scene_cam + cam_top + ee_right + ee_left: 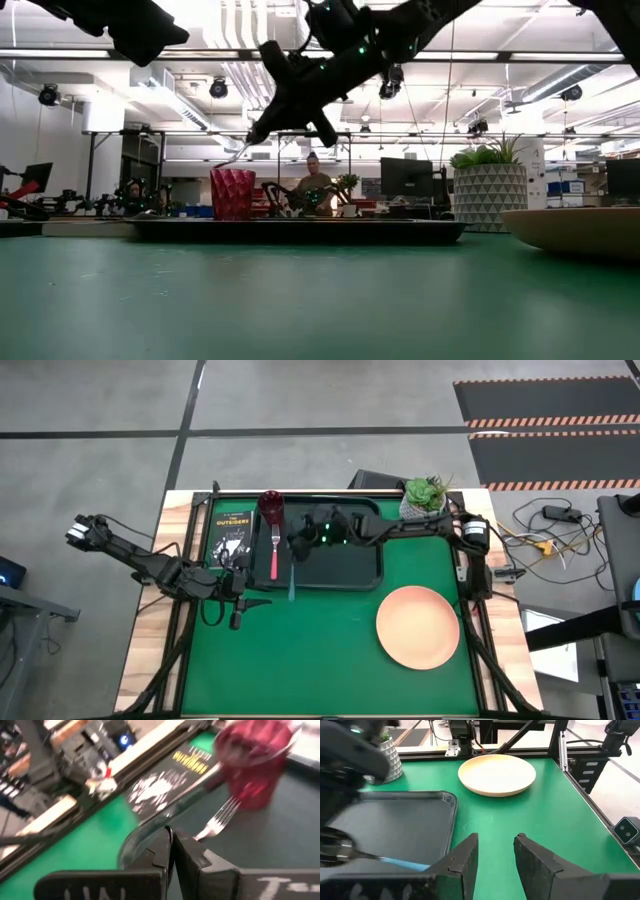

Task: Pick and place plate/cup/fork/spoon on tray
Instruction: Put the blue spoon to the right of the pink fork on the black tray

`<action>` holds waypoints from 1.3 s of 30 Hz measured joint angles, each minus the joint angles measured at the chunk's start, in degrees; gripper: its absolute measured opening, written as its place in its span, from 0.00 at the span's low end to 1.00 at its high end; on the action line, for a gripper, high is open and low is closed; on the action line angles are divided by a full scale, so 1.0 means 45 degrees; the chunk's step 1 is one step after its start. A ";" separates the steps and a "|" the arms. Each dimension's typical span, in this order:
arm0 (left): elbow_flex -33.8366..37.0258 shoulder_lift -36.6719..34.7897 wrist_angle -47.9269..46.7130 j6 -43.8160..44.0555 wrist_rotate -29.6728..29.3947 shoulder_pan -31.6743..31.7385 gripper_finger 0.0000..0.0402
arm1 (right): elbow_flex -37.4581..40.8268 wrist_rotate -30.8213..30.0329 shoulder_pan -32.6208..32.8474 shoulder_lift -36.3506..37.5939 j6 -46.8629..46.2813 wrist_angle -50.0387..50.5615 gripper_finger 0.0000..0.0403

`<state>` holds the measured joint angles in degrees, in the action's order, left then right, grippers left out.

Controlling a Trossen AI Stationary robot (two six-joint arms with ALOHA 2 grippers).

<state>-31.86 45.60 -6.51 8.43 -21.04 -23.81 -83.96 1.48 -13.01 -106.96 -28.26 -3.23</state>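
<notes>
We see bright, even overhead light; ceiling lamps (218, 88) glare in the low view, turning the arms to silhouettes, while motion blur smears the cup (252, 757) in the right wrist view

spoon (395, 863) bowl hidden, cup (255, 757) blurred

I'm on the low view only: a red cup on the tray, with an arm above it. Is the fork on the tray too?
Observer: Yes. The fork lies on the tray, next to the cup.
Operator: And the spoon?
Observer: The spoon has its blue handle crossing the tray's rim towards the green mat.
Operator: Which arm is above the tray?
Observer: The right one, and the right tool is shut. The left tool is open over the mat, off the tray.
</notes>
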 joint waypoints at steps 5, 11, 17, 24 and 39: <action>0.0000 0.0000 0.0002 -0.0059 0.0005 0.0000 0.27 | 0.0006 -0.0021 -0.0729 -0.0001 0.0611 -0.0313 0.02; 0.0000 0.0000 0.0002 -0.0338 -0.0051 0.0000 0.27 | 0.0024 -0.0012 -0.0867 -0.0499 0.1076 -0.1307 0.02; 0.0000 0.0000 -0.0003 -0.0380 -0.0058 0.0000 0.27 | -0.0592 0.0352 -0.0960 -0.1864 0.1304 -0.1696 0.02; 0.0000 0.0000 -0.0003 -0.0409 -0.0058 0.0002 0.27 | -0.1478 0.0401 -0.1126 -0.2869 0.1967 -0.1388 0.02; 0.0000 0.0000 -0.0003 -0.0397 -0.0056 0.0000 0.27 | -0.1843 0.0370 -0.1178 -0.3118 0.2741 -0.0867 0.02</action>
<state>-31.86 45.60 -6.52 6.64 -21.29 -23.81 -92.26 3.14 -18.31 -120.99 -15.92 -7.14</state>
